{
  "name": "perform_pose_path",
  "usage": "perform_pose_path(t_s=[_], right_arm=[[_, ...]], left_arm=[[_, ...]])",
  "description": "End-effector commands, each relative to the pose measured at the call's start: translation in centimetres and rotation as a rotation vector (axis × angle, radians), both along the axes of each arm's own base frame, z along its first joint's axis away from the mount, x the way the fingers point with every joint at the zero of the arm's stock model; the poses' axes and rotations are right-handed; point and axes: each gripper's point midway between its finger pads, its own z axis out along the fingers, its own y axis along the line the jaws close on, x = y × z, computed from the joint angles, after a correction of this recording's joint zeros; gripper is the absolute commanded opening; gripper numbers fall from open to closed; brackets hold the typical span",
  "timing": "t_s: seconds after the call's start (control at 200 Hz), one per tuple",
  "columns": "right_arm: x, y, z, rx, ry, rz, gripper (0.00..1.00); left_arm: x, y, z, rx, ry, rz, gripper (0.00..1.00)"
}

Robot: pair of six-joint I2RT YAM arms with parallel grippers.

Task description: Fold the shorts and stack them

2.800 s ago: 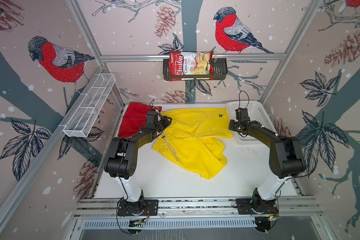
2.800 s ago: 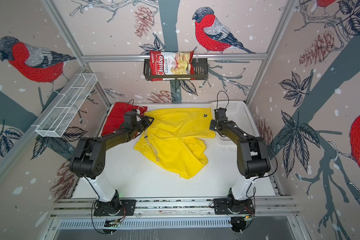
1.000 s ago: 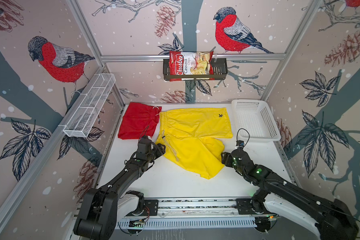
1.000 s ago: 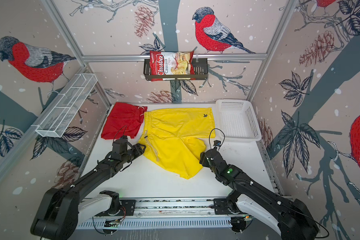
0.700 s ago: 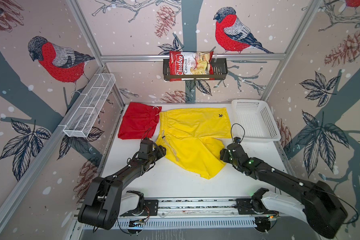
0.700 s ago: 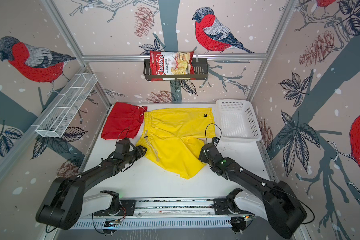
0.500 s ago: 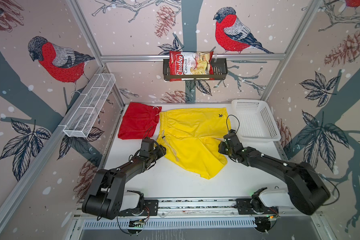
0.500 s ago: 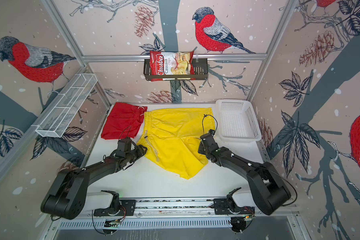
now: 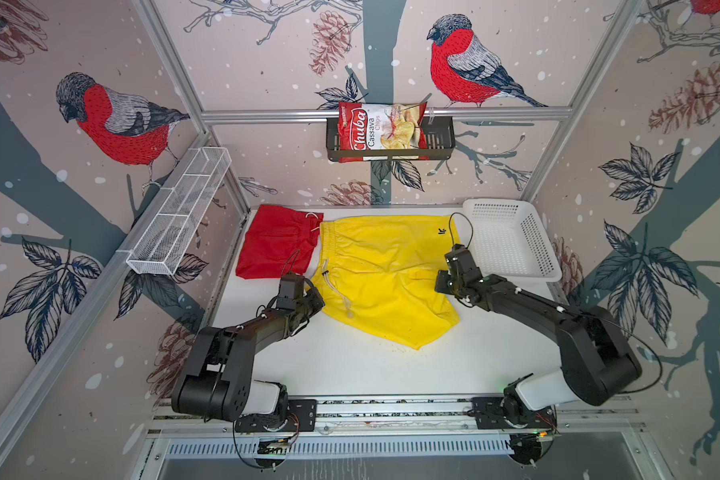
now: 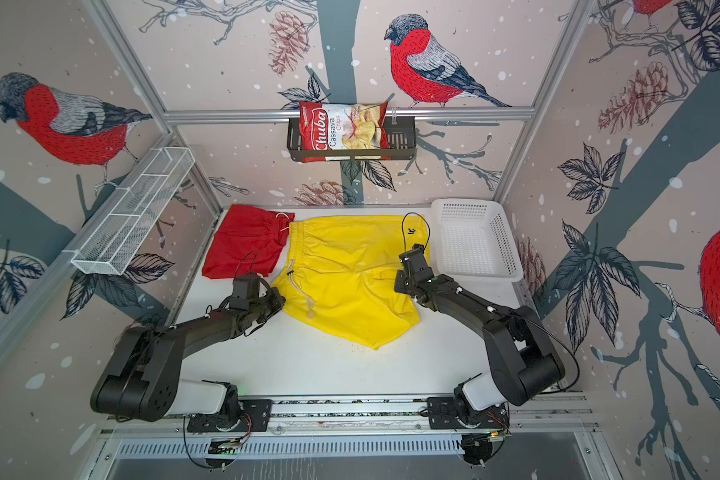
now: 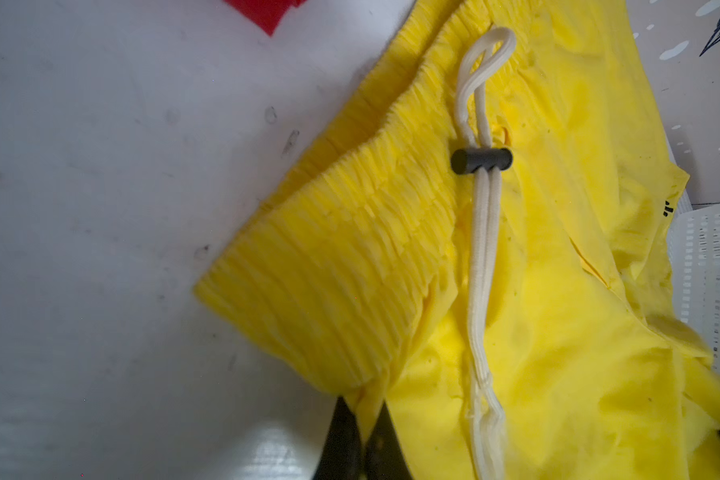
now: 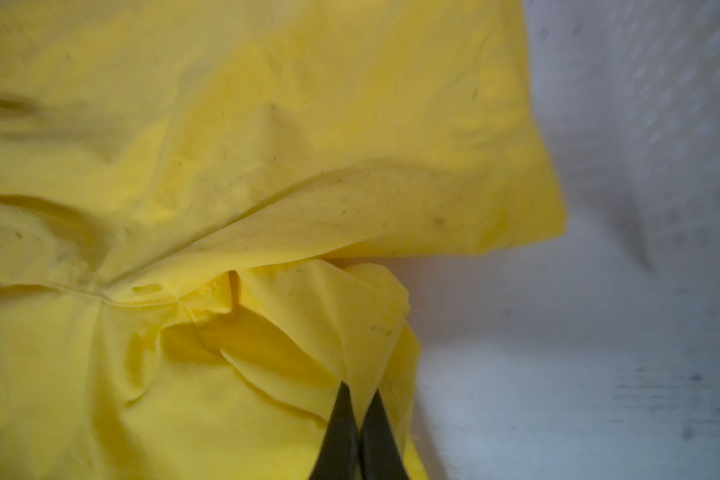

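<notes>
Pinching yellow shorts [image 9: 383, 270]; left jaws clamped on waistband corner [image 11: 329, 291]; right jaws clamped on leg fold [image 12: 341, 324].

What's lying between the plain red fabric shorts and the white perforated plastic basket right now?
The bright yellow fabric shorts lie spread between the red shorts and the basket; both top views show it.
</notes>
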Motion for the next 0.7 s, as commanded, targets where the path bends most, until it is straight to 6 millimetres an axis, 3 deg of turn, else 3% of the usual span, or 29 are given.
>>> perform_pose_path(t_s=[0.0, 0.125, 0.24, 0.315, 0.385, 0.52, 0.615, 0.695], right_arm=[[0.8, -3.5, 3.2, -0.096, -0.037, -0.066, 0.01], [2.3, -5.6, 6.8, -0.135, -0.094, -0.111, 0.04], [3.7, -6.5, 7.5, -0.209, -0.098, -0.132, 0.08], [4.1, -5.8, 6.3, -0.198, -0.064, -0.116, 0.23], [3.7, -3.9, 5.1, -0.149, -0.035, -0.064, 0.42], [0.6, -1.4, 4.2, -0.118, -0.010, 0.004, 0.65], [-2.9, -0.6, 3.2, -0.088, 0.038, 0.046, 0.71], [-6.6, -0.6, 1.0, -0.041, 0.123, 0.065, 0.73]], left_arm=[[-0.1, 1.0, 0.1, 0.038, -0.012, 0.030, 0.00], [-0.5, 1.7, 0.1, 0.049, -0.006, 0.053, 0.00], [-0.7, 1.9, 0.2, 0.056, -0.004, 0.057, 0.00], [-0.7, 1.7, 0.4, 0.047, -0.010, 0.048, 0.00], [-0.6, 1.3, 0.5, 0.028, -0.016, 0.041, 0.00], [-0.7, 0.7, 0.3, -0.006, -0.011, 0.026, 0.00], [-0.7, 0.4, 0.0, -0.011, -0.003, 0.019, 0.00], [-0.7, 0.3, -0.2, -0.014, 0.004, 0.013, 0.00]])
